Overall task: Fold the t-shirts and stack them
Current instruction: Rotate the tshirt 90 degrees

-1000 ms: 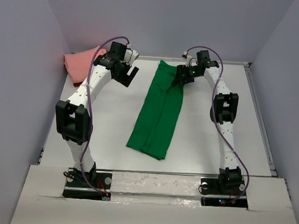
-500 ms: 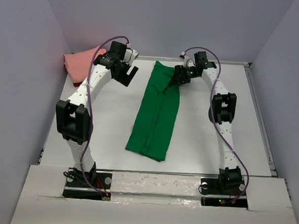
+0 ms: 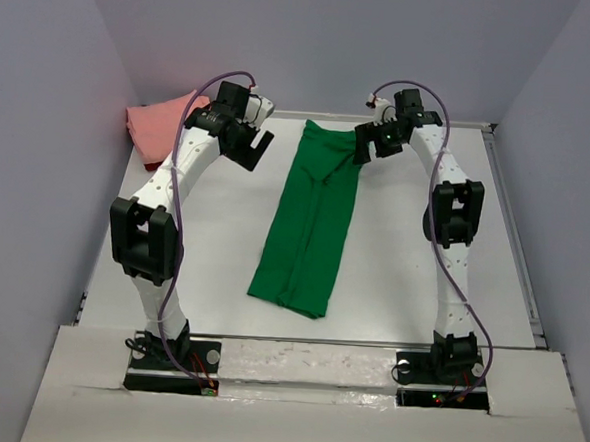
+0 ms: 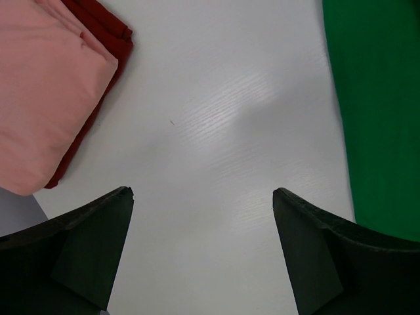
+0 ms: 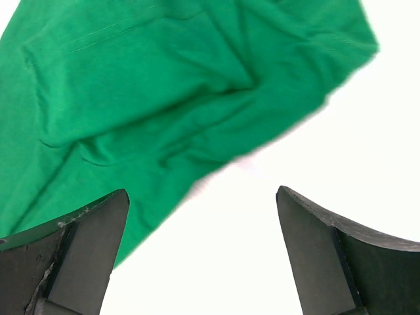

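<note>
Looking down from above, I saw the green t-shirt (image 3: 310, 227) folded into a long strip, lying lengthwise in the middle of the white surface (image 3: 224, 237). My right tool (image 5: 202, 191) hung over its rumpled far end with jaws spread wide, gripping nothing. My left tool (image 4: 202, 191) was likewise wide open over bare surface, between the green t-shirt and the far-left corner, where the folded salmon pink t-shirt (image 4: 46, 85) lay on top of the dark red t-shirt (image 4: 105, 26).
</note>
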